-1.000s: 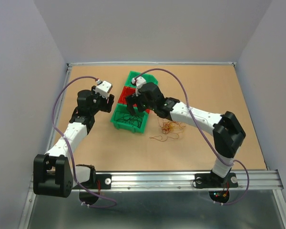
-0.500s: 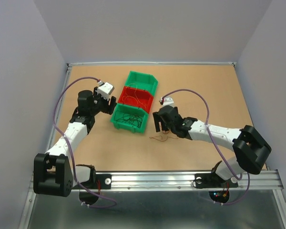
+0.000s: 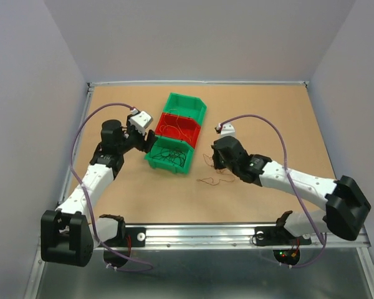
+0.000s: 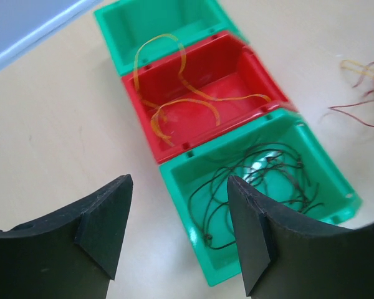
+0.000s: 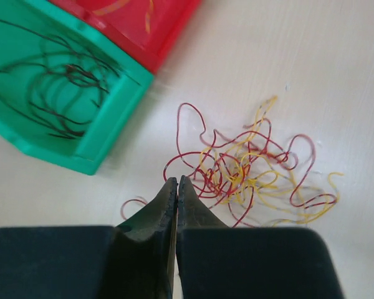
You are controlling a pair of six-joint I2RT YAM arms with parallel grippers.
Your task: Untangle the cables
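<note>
The tangle of red and yellow cables (image 5: 249, 174) lies on the table right of the bins; it also shows at the right edge of the left wrist view (image 4: 366, 81). My right gripper (image 5: 176, 182) is shut, its tips at the tangle's near-left edge, just above the table; I see no strand clamped between them. In the top view the right gripper (image 3: 212, 161) covers most of the tangle, and one loose reddish strand (image 3: 215, 180) lies in front of it. My left gripper (image 4: 177, 208) is open and empty, hovering at the near green bin's left side (image 3: 146, 134).
Three bins stand in a row. The near green bin (image 3: 151, 163) holds dark cables (image 4: 255, 180). The red bin (image 3: 196, 126) holds orange cables (image 4: 187, 99). One orange loop reaches into the far green bin (image 3: 186, 99). Walls enclose the table.
My right arm has swung from above the red bin back and down to the tangle on the table. My left gripper has shifted slightly right toward the bins.
</note>
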